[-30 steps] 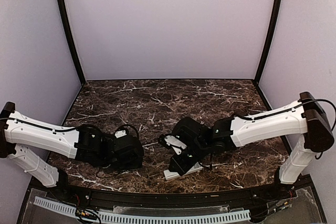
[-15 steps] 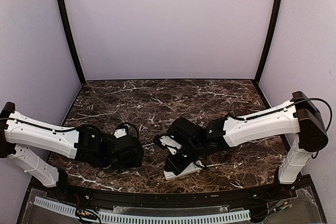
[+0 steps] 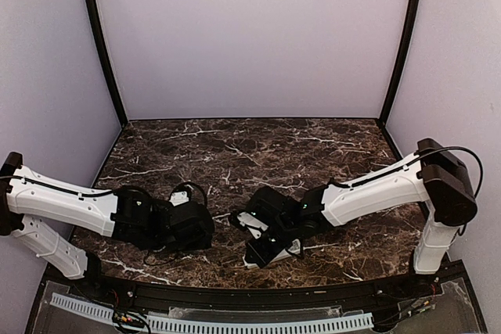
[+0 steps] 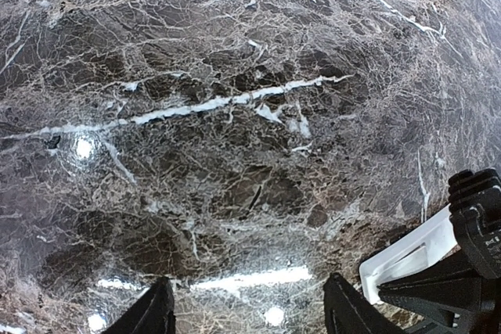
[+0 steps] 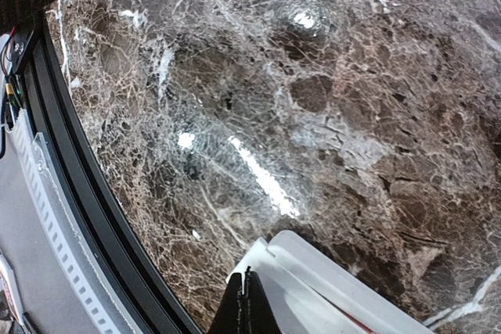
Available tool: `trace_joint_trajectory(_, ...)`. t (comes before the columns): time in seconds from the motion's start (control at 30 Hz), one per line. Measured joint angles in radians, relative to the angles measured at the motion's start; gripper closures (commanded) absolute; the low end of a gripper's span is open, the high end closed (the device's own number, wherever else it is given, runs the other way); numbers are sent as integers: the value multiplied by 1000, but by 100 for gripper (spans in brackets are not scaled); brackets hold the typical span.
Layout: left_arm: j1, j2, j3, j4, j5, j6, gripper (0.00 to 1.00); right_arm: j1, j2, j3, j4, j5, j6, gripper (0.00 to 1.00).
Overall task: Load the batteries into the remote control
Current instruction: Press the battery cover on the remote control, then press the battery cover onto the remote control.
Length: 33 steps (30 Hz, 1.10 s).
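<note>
Nearest the table's front edge, the slim white rectangular plastic remote control lies flat on the dark brown marble-patterned table, just inside its black rim. The right gripper hangs directly over the remote's near end, its two black fingertips pressed together with nothing between them, their tips at the white casing's edge. To the left, well apart from the remote, the left gripper sits low over bare marble with its jaws spread and empty; the remote's white corner shows at the right of its wrist view under the other arm's black wrist. No batteries can be made out.
</note>
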Motion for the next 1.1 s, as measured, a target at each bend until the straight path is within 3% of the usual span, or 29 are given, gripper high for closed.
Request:
trace_joint_trajectory(0.2,0,1,5,-1,-3,36,38,-5,-42,1,-57,16,0,100)
trace_joint_trajectory(0.43,-13,8,42,32,-28,181,42,-17,-129,31,-72,-37,-1,100)
trace_joint_trajectory(0.73,-49,39,42,277,60,719,53,-192,-416,-100,-95,-7,106,100)
trace_joint_trajectory(0.83,-81,95,38,370,98,892,65,-257,-469,-177,-128,18,136,100)
trace_joint_trajectory(1.0,-110,236,44,536,159,1093,97,-297,-501,-296,-152,13,169,100)
trace_joint_trajectory(1.1,-116,340,93,566,181,1159,100,-306,-503,-320,-150,2,177,100)
